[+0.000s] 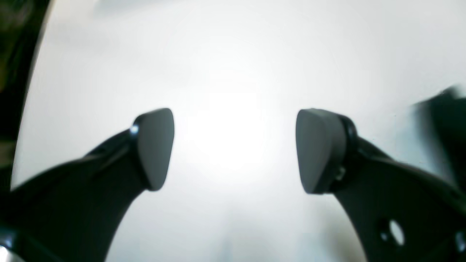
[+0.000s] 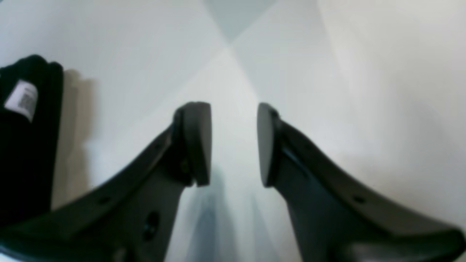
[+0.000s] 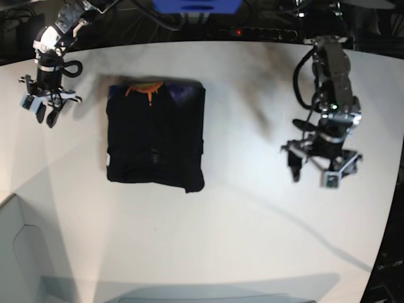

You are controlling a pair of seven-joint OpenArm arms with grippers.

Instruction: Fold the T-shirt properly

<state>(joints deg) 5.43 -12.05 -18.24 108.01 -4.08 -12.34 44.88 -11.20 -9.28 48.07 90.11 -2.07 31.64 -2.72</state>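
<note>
White surface (image 3: pixel 252 240) carries everything. T-shirt (image 3: pixel 155 136) lies folded into a compact black rectangle, left of centre toward the far edge, orange mark and purplish lining at its far end; white label (image 2: pixel 22 100) visible in right wrist view. Left end effector (image 3: pixel 314 169) hovers at scene right, well apart from the shirt, jaws spread wide, holding nothing. Right end effector (image 3: pixel 44 113) at far left, just beside the shirt, jaws partly apart, nothing between them.
</note>
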